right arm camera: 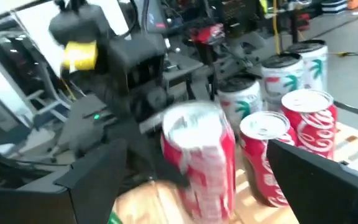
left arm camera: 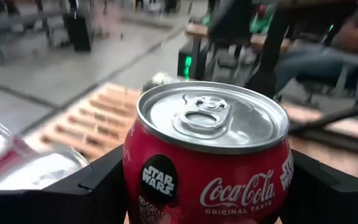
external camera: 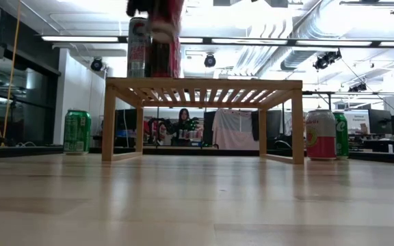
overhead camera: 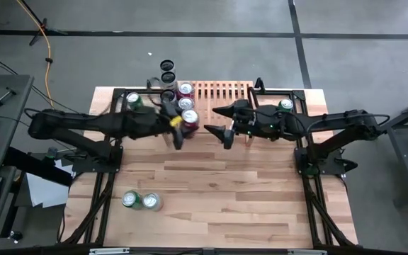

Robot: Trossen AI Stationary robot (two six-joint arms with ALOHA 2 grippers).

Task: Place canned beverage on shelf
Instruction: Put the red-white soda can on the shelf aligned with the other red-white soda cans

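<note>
Two grippers meet mid-frame: your left gripper (overhead camera: 178, 132) clamps a red can (left arm camera: 207, 155) between its fingers beside the shelf (overhead camera: 222, 92); the right gripper (overhead camera: 222, 124) gapes empty.

Your robot has two matte black arms. The left arm (overhead camera: 83, 124) and the right arm (overhead camera: 346, 122) are each built of thick rounded segments linked by bulkier joints, and each rises from a black frame base at its own side of the table. A thin dark cable runs along the right arm. Behind the jaws of the left gripper (overhead camera: 177, 131) sits a yellow patch. The right gripper (overhead camera: 222, 122) ends in two flat, pointed black fingers (right arm camera: 319, 171), angular and smooth, with a small green light glowing behind them.
</note>
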